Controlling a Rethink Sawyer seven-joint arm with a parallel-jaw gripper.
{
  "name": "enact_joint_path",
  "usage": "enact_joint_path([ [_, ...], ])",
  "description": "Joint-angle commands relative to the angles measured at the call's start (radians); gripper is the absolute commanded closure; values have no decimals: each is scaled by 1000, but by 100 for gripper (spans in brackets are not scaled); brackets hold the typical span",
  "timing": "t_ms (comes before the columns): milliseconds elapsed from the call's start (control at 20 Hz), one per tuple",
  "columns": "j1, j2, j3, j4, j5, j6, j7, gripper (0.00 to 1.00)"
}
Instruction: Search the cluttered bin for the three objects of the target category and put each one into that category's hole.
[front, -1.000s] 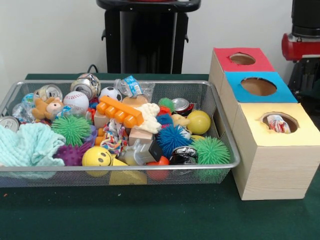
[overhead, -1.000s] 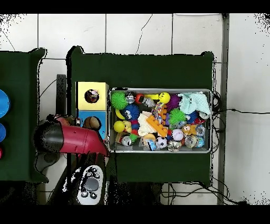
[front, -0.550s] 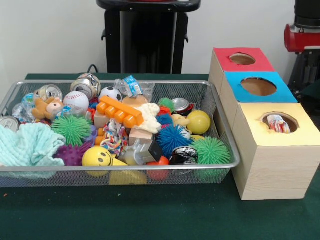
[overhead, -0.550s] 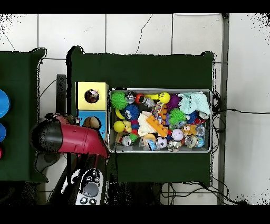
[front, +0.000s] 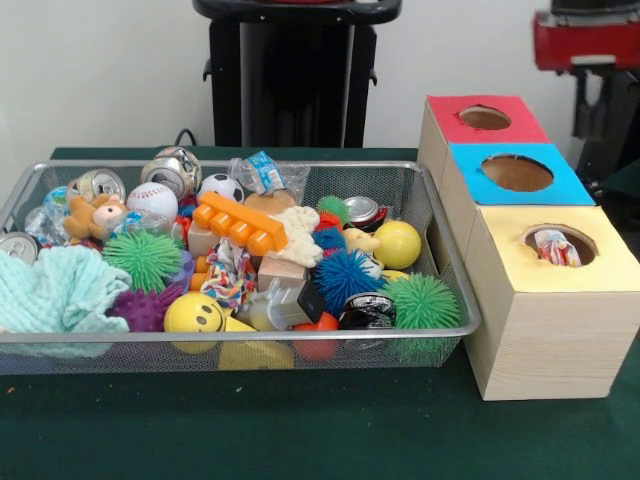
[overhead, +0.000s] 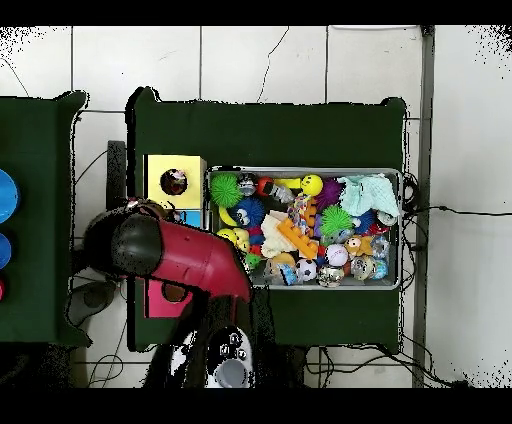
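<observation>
We see a wire mesh bin (front: 440, 300) on a green table (front: 300, 430), heaped with toys and cans, and we take this bin as our landmark. Just beside it stands a row of three wooden boxes, each with a round hole on top: the yellow-topped box (front: 560, 300) nearest the camera in the front view, the blue-topped box (front: 520, 175) behind it, and the red-topped box (front: 485, 118) farthest back. A small colourful object (front: 555, 247) shows inside the yellow box's hole. Inside the bin, a pale mint cloth (front: 55, 290) fills the end farthest from the boxes, with a baseball (front: 152, 203) and a crushed can (front: 95, 184) behind it. Near the middle lie an orange block strip (front: 240, 224), a small soccer ball (front: 220, 186) and a yellow smiley ball (front: 192, 313). Toward the boxes sit a blue spiky ball (front: 347, 276), a green spiky ball (front: 420, 300) and a plain yellow ball (front: 398, 243). From overhead, the red arm (overhead: 185, 260) reaches across the blue and red boxes to the bin's near corner. The gripper is in sight, and it is set closed.
</observation>
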Motion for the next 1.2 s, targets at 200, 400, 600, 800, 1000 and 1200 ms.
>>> enact_joint_path([
  [200, -183, -140, 76, 106, -89, 193, -61, 100],
  [400, -230, -141, 126, 156, -88, 131, -70, 100],
  [600, -269, -130, 170, 189, -92, 67, -71, 100],
  [800, -256, -105, 176, 195, -141, -46, -12, 100],
  [1000, -254, -87, 189, 207, -158, -101, 31, 100],
  [1200, -286, -64, 200, 201, -219, -161, 15, 100],
])
